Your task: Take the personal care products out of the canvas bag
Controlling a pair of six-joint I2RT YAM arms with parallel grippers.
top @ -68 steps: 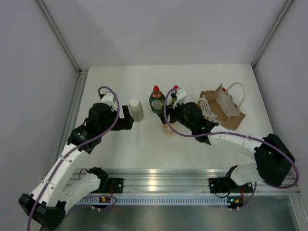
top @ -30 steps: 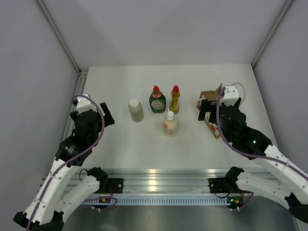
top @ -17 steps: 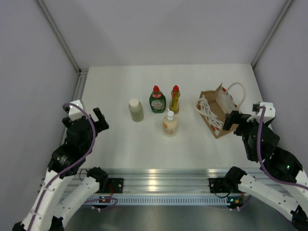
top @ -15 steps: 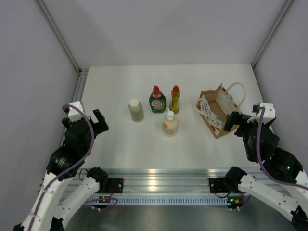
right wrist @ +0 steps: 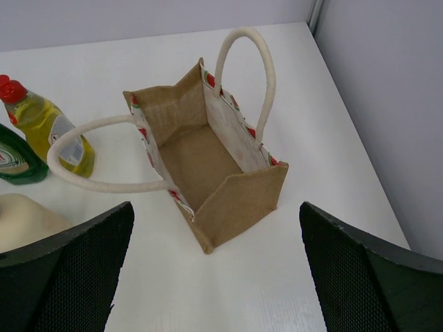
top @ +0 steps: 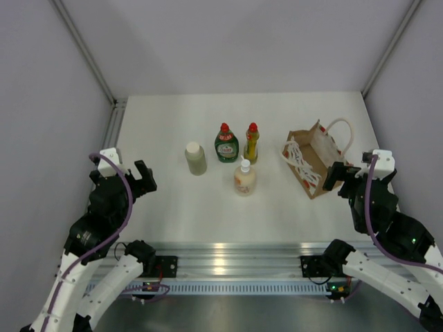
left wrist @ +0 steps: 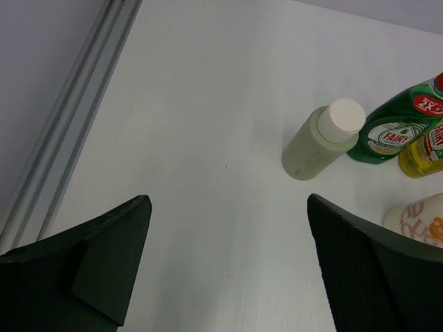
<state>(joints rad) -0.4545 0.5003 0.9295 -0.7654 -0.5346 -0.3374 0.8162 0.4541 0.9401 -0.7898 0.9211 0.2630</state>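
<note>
Bag (right wrist: 235, 200): stands upright on the bench (top: 173, 124) with its mouth open. The right wrist view shows only its bare brown floor, so it looks emptied.
Bottles: all four stand upright on the bench to the left of the bag, none touching it.
Yellow bottle (top: 251, 144): the closest to the bag.
Green bottle (top: 225, 144): just beyond the yellow one and close beside it.
Pump bottle (top: 244, 178): left of the bag, toward the arms.
Cream bottle (top: 196, 158): farthest from the bag.
Left fingers (left wrist: 104, 256): spread wide and holding nothing, well apart from the bag, out past the cream bottle.
Right fingers (right wrist: 69, 263): spread wide and holding nothing, just beside the bag on its near right side.
Risk, handle: one of the rope handles (right wrist: 104, 183) droops out of the bag toward the yellow bottle. A finger passing low could snag it and drag or tip the light bag.
Risk, bottles: the yellow bottle is slim and tall. A dragged handle or a sweeping arm could topple it into the green one.
Risk, needless reach: going back into a bag that seems empty would only disturb what stands well.
Writing, green bottle: "FAIRY" on the front label, with a small red tag above that I read as "x2", uncertainly.
Writing, pump bottle: orange lettering, too cropped to read.
Writing, bag: none legible, only a red pattern along the lining's edge.
</note>
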